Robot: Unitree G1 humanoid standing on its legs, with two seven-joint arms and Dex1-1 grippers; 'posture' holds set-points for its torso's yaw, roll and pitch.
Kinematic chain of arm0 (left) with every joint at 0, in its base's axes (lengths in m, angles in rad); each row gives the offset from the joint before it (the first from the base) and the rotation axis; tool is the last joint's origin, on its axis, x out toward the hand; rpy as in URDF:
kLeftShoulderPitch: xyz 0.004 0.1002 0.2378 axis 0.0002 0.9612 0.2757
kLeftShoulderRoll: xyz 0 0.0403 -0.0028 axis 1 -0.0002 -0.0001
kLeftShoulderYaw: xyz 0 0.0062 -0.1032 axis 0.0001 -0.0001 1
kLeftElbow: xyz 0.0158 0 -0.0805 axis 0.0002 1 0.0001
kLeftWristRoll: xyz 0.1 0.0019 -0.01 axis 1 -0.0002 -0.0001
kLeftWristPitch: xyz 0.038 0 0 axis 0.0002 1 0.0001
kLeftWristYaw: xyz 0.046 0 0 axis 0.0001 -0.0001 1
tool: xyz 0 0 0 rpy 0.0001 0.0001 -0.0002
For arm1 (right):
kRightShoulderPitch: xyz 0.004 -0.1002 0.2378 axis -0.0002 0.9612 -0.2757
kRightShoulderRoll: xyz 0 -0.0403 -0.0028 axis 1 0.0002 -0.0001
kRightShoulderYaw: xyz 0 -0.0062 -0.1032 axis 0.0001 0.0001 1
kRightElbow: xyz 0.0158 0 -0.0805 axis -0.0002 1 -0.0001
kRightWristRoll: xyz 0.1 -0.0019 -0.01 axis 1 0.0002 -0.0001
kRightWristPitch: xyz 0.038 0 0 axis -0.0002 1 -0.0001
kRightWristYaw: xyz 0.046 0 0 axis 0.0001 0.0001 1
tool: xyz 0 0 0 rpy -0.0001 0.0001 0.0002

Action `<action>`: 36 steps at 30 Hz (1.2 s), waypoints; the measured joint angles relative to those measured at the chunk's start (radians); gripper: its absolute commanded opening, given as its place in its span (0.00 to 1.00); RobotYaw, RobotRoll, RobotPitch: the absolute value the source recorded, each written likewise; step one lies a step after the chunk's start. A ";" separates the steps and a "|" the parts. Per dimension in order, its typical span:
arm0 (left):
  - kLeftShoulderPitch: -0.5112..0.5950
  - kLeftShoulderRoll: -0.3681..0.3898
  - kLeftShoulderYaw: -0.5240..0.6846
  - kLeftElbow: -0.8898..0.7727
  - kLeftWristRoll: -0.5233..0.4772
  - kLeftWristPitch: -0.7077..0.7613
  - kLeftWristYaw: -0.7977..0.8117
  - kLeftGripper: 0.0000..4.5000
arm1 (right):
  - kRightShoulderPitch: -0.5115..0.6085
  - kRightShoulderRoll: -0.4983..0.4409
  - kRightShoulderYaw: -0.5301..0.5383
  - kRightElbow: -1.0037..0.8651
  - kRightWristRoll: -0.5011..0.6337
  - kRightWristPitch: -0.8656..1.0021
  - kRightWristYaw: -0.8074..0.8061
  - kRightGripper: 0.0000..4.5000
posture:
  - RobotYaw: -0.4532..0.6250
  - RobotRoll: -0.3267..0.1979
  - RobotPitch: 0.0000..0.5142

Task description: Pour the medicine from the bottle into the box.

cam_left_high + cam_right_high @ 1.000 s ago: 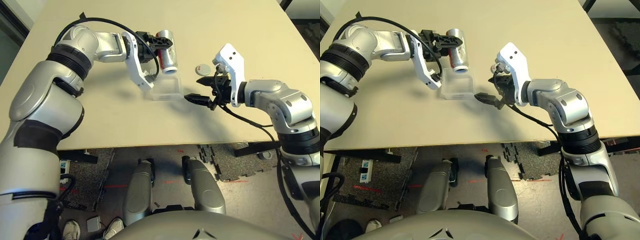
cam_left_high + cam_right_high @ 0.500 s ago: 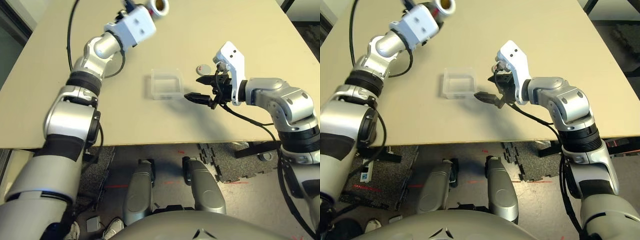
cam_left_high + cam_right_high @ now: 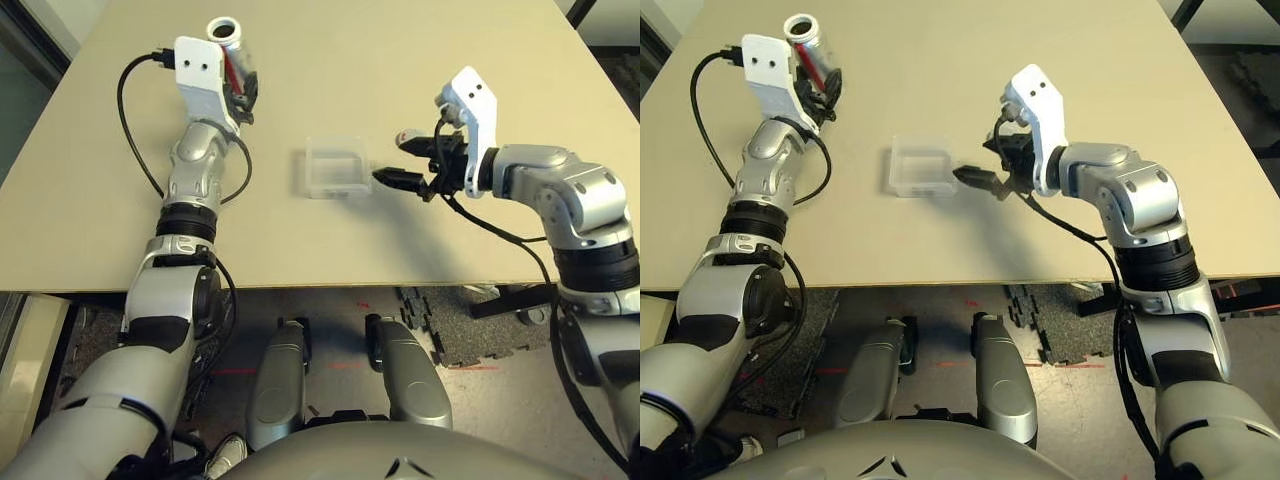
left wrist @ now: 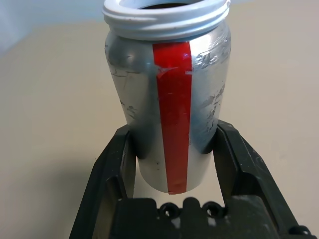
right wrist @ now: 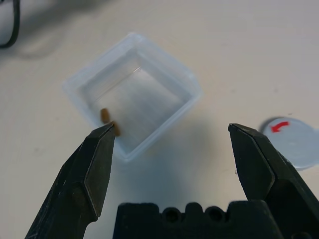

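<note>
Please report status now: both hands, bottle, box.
Left hand shut on bottle, uncapped, upright. Right hand open beside box. Brown pieces in box.

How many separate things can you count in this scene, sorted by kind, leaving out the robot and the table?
Bottle, open-topped, silver with a red stripe: 1
Clear box: 1
Loose round cap with a red arrow: 1
Small brown pills in the box: 2, as far as the right wrist view shows
Total: 5

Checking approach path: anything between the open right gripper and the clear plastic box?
Nothing: bare tan table separates right gripper from the clear square plastic box, per right wrist view.
</note>
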 measured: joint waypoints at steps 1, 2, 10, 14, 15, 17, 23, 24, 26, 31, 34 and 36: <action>0.004 0.000 0.003 0.006 -0.001 0.005 0.002 0.53 | -0.002 0.007 -0.008 0.013 -0.003 -0.005 -0.014 1.00 | 0.46 0.62 0.39; 0.008 -0.001 0.005 0.013 -0.002 0.009 0.003 0.53 | -0.004 0.015 -0.016 0.024 -0.008 -0.009 -0.032 1.00 | 0.46 0.62 0.39; 0.032 -0.029 -0.001 0.032 -0.002 0.050 0.004 0.53 | -0.068 0.108 -0.142 0.161 -0.066 -0.106 -0.245 1.00 | 0.45 0.62 0.41; 0.041 -0.034 -0.006 0.032 -0.001 0.049 0.004 0.53 | -0.071 0.122 -0.177 0.254 -0.115 -0.201 -0.343 1.00 | 0.45 0.62 0.41; 0.042 -0.034 -0.006 0.032 -0.001 0.049 0.004 0.53 | -0.072 0.133 -0.194 0.274 -0.121 -0.224 -0.369 1.00 | 0.45 0.62 0.41; 0.044 -0.033 -0.011 0.032 0.000 0.044 0.004 0.53 | -0.075 0.156 -0.228 0.323 -0.139 -0.291 -0.434 1.00 | 0.45 0.62 0.42; 0.053 -0.032 -0.023 0.033 0.003 0.022 0.000 0.53 | -0.077 0.192 -0.299 0.457 -0.180 -0.481 -0.583 1.00 | 0.45 0.62 0.41; 0.054 -0.033 -0.024 0.033 0.003 0.018 -0.002 0.53 | -0.077 0.191 -0.308 0.480 -0.186 -0.517 -0.597 1.00 | 0.45 0.62 0.41; 0.058 -0.033 -0.025 0.033 0.003 0.012 -0.002 0.53 | -0.077 0.190 -0.320 0.515 -0.194 -0.561 -0.606 1.00 | 0.45 0.62 0.41; 0.062 -0.032 -0.027 0.034 0.003 0.002 -0.002 0.53 | -0.074 0.190 -0.322 0.573 -0.196 -0.607 -0.610 1.00 | 0.45 0.62 0.41; 0.067 -0.032 -0.031 0.035 0.003 -0.005 -0.003 0.53 | -0.074 0.190 -0.322 0.592 -0.196 -0.621 -0.610 1.00 | 0.45 0.62 0.41; 0.070 -0.032 -0.032 0.039 0.003 -0.009 -0.003 0.53 | -0.074 0.190 -0.322 0.603 -0.196 -0.624 -0.610 1.00 | 0.45 0.62 0.41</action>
